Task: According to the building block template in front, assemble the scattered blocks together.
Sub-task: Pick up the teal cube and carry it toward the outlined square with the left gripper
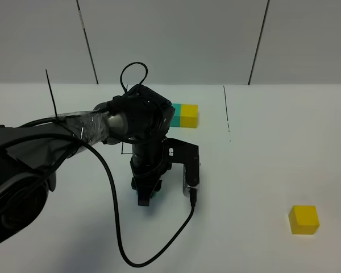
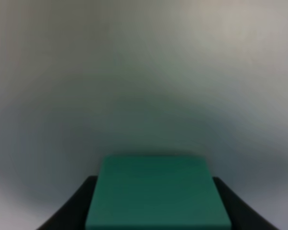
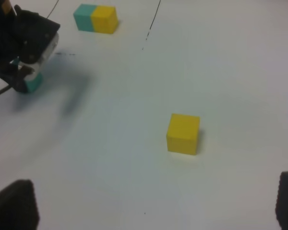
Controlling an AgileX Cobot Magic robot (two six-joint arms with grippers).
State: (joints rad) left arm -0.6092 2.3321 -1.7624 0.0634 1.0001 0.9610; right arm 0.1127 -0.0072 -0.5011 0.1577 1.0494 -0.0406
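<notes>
The left tool [image 1: 145,198] points down over the middle of the counter [image 1: 261,159], clenched on the teal cube [image 2: 153,191]. Its dark fingers [image 2: 72,208] press two opposite sides of the cube. In the high view the arm hides the cube. In the right wrist view a teal corner shows under the tool, and I cannot tell whether it touches the counter.

Taking the far wall as 12 o'clock in the high view, the template [image 1: 182,115] lies on the counter at 12 to 1 o'clock from the left tool, teal half partly hidden behind the arm. The yellow cube [image 1: 304,219] sits alone at 3 to 4 o'clock, well apart from both. The right tool [image 3: 151,191] is released. Its fingers stand wide at the edges of its own view, with the yellow cube ahead between them and untouched. A black cable [image 1: 116,227] loops over the counter at 7 o'clock from the left tool.
</notes>
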